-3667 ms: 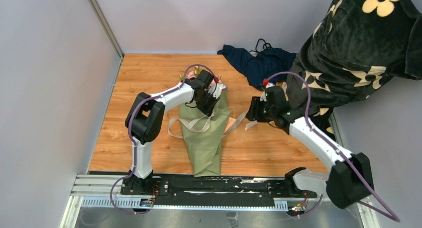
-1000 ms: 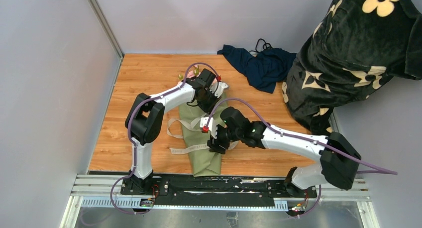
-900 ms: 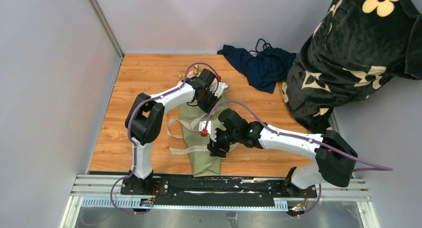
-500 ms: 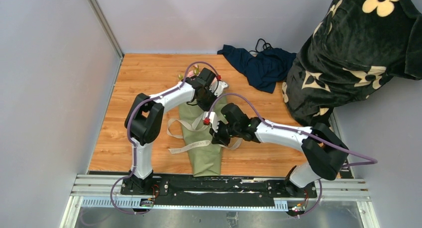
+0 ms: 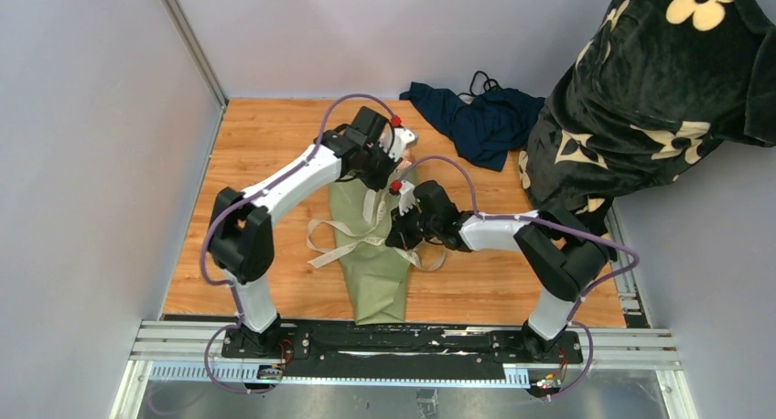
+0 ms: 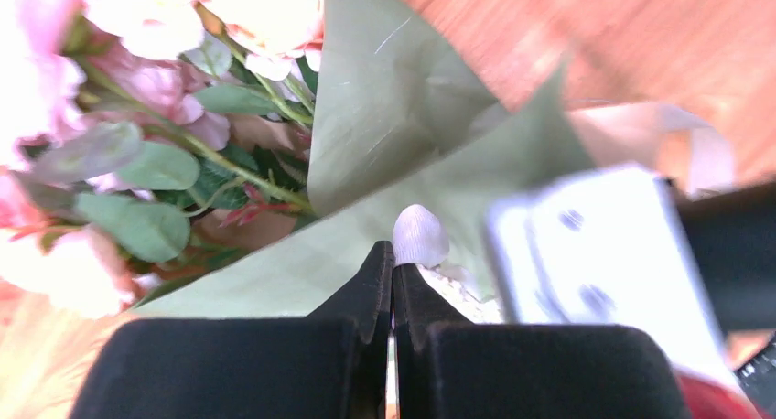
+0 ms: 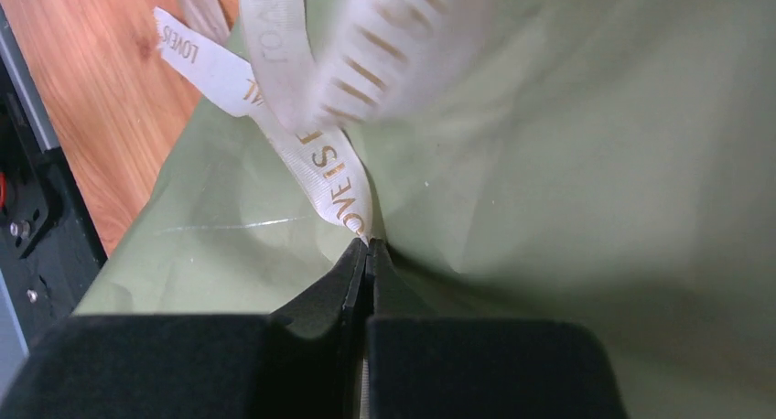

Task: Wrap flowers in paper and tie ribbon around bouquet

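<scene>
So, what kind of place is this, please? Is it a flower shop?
Probably not: it looks like a robot test cell. Grey panel walls enclose a wooden table, and the left arm and right arm are bolted to a metal rail at its near edge.

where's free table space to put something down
Bare wood far left, between wall and left arm; near right, between bouquet and right arm. Crowded mid-table, where left gripper and right gripper pinch ribbon over the bouquet; cloth fills far right.
</scene>
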`<action>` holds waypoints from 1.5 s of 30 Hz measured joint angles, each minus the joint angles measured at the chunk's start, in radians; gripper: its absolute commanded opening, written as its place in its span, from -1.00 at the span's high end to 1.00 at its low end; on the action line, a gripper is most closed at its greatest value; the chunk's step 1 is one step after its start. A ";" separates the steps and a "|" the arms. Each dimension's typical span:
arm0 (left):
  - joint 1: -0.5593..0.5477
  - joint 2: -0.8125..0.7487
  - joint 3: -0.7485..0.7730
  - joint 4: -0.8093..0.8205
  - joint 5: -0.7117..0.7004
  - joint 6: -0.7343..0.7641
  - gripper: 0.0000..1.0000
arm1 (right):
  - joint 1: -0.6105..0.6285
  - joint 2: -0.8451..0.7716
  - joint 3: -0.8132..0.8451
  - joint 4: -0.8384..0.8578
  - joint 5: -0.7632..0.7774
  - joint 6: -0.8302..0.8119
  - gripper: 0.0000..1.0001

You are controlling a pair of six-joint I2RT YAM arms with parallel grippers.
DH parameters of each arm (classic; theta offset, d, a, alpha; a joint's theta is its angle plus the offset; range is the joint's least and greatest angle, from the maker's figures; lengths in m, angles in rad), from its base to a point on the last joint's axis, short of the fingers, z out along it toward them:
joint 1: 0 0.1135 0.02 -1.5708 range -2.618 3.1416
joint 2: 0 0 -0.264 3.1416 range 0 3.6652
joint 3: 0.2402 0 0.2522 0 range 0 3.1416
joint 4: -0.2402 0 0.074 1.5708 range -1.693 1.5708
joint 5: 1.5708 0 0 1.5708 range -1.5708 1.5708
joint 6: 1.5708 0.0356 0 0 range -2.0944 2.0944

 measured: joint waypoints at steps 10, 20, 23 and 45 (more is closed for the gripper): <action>-0.135 -0.334 0.022 -0.116 0.125 0.113 1.00 | -0.018 0.088 0.047 0.071 -0.021 0.134 1.00; -0.431 -0.297 -0.073 -0.262 0.249 0.335 -0.23 | -0.072 0.130 0.072 0.088 -0.089 0.161 1.00; -0.436 -0.283 -0.088 -0.317 0.260 0.411 -0.50 | -0.072 0.137 0.089 0.074 -0.097 0.150 1.00; -0.018 -0.315 -0.491 -0.055 0.256 0.746 -0.99 | -0.076 0.138 0.100 0.053 -0.152 0.141 1.00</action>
